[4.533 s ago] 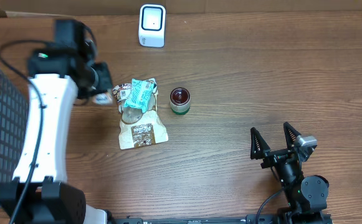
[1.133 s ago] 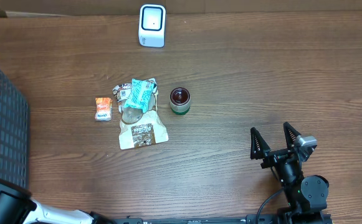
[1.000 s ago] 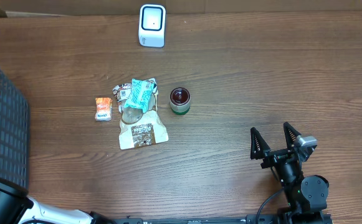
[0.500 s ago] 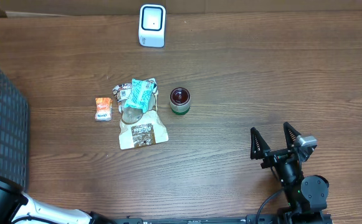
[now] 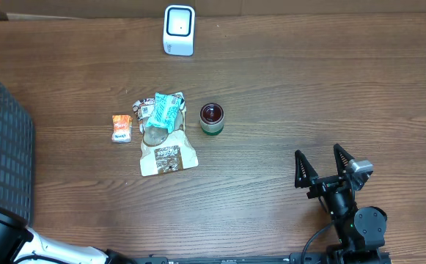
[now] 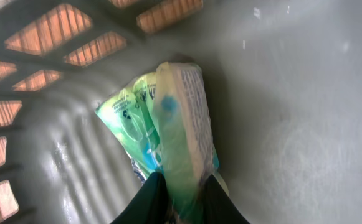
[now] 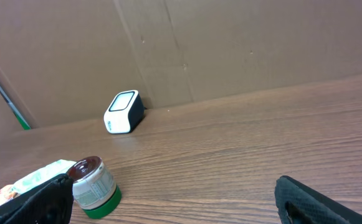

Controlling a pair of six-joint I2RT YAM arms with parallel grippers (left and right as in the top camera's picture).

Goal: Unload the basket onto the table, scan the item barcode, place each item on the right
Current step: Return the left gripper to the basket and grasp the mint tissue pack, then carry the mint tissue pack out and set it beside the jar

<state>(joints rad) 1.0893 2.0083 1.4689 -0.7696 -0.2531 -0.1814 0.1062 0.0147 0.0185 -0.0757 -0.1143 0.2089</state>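
The wooden tabletop [image 5: 286,88] filled the overhead view, with a dark grey lattice basket [image 5: 4,147] along the left edge of the frame. Part of the left arm [image 5: 7,246] showed in the lower left corner.

In the left wrist view, the left gripper [image 6: 184,200] reached down inside the basket. Its two dark fingers were drawn in narrow at the bottom centre of the frame and pinched a green packet [image 6: 174,124] between them. The packet stood on edge near the middle of that frame, over the basket's grey floor, with the lattice wall in the upper left.

The right gripper [image 5: 317,155] sat in the lower right of the overhead frame with its fingers spread wide and nothing between them, well apart from everything else on the tabletop.

Left of centre lay a brown pouch [image 5: 167,156]. A teal snack packet [image 5: 165,111] lay just above it in the frame, overlapping its top edge. The white barcode scanner [image 5: 179,29] stood at the top centre, near the far edge of the tabletop. A small jar with a green label [image 5: 212,119] stood upright just to the right of the teal packet. A small orange packet [image 5: 122,128] lay just to the left of the pouch.
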